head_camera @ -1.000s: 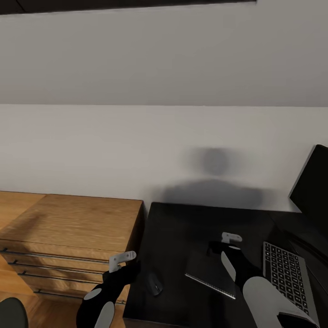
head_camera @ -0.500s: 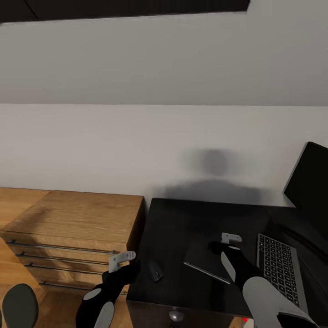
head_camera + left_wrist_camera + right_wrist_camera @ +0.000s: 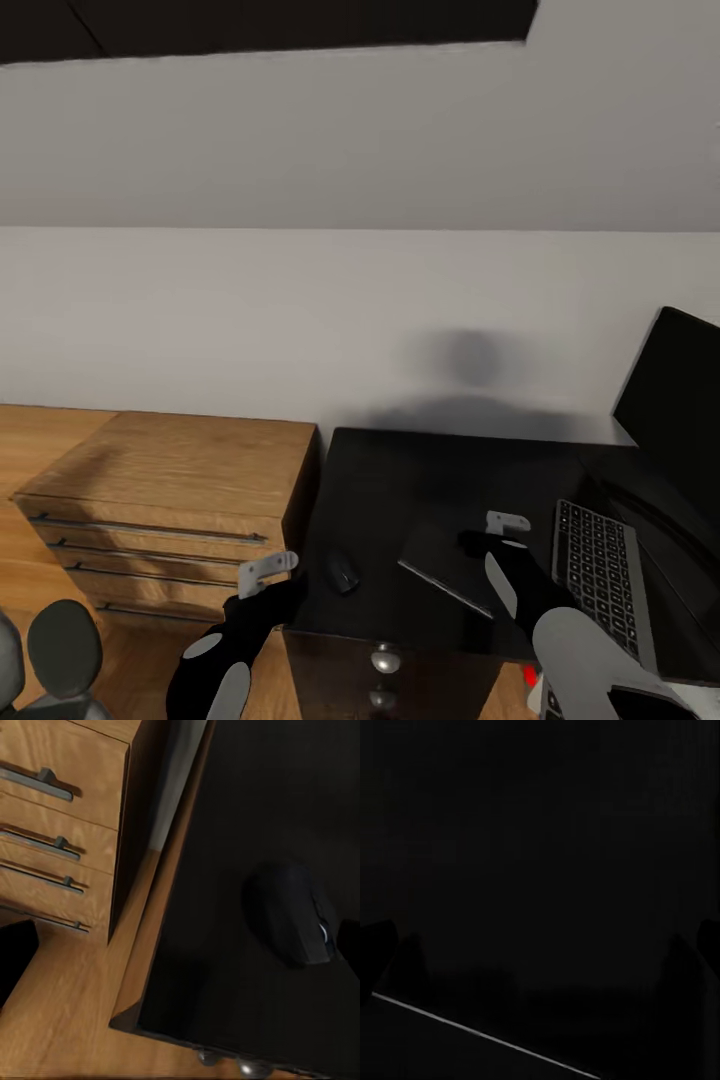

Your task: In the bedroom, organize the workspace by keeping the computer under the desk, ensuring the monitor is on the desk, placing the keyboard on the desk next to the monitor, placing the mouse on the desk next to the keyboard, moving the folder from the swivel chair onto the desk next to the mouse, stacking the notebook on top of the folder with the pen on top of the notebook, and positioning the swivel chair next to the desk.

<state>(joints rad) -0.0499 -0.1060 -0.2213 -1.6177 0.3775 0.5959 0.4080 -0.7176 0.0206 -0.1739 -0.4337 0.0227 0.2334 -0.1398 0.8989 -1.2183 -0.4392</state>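
Observation:
The black-topped desk (image 3: 400, 480) stands at centre right against the wall. On it lie the small dark mouse (image 3: 343, 574), the grey notebook (image 3: 440, 562) and the keyboard (image 3: 598, 575), with the monitor (image 3: 672, 400) at the right edge. My left gripper (image 3: 285, 590) hovers open off the desk's left front corner, the mouse (image 3: 294, 916) to the right of it. My right gripper (image 3: 482, 545) hangs open just above the notebook, whose pale edge (image 3: 487, 1039) crosses the dark right wrist view. A small red light (image 3: 530, 678) glows below the desk front.
A light-wood dresser (image 3: 170, 490) with long bar handles stands left of the desk, a narrow gap between them. A drawer with a round silver knob (image 3: 384, 660) faces me. Grey rounded chair parts (image 3: 62, 648) sit at bottom left on the wood floor.
The whole picture has shifted: the camera has backed away, bringing the desk's front drawer, the red light and the grey chair parts into view. Both grippers hold the same pose.

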